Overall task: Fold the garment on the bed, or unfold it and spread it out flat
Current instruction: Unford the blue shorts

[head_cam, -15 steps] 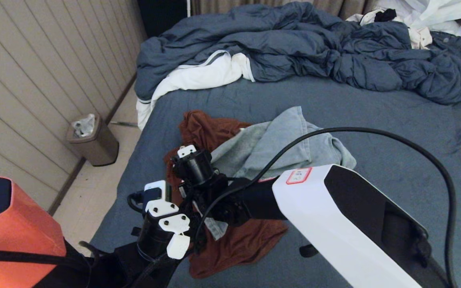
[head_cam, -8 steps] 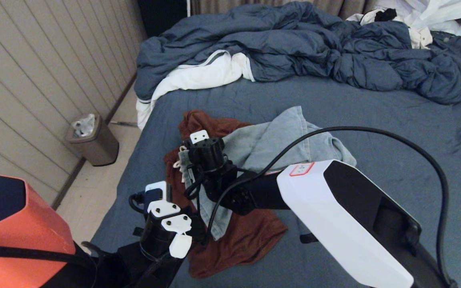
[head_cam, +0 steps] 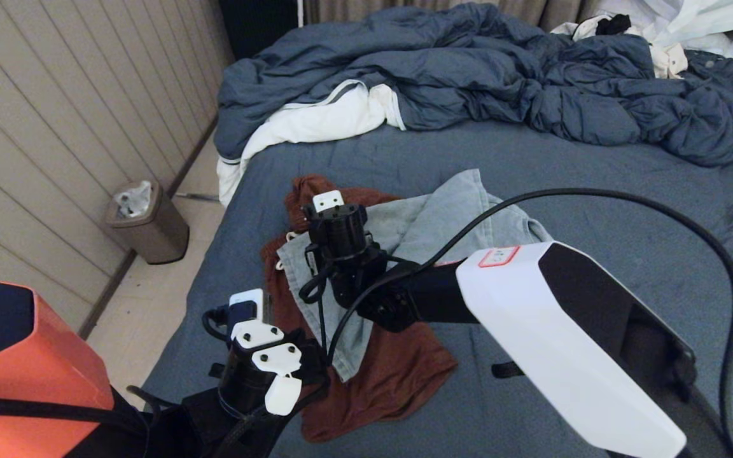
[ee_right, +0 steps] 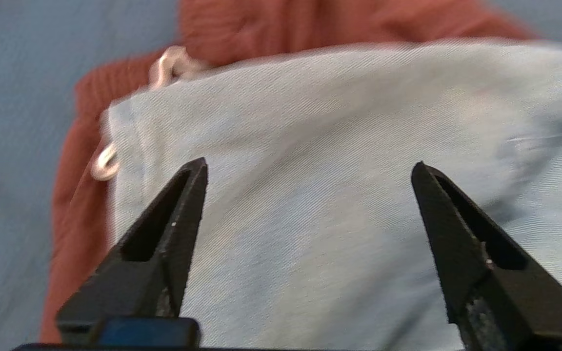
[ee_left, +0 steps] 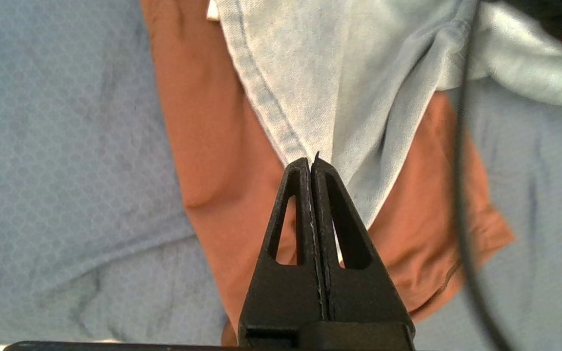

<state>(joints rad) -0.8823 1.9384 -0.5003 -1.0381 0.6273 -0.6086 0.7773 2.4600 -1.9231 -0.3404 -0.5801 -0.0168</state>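
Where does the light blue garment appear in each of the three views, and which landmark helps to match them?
Head view: light blue garment lies mid-picture on the bed, partly behind the right arm.
Left wrist view: its corner hangs above the shut left tool.
Right wrist view: it fills the space between the open right tool's fingers.
Shared landmark: the rust-red garment beneath it.

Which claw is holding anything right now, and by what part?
The left claw is shut on the light blue garment, pinching its hemmed corner. The right claw is open above that garment, holding nothing.
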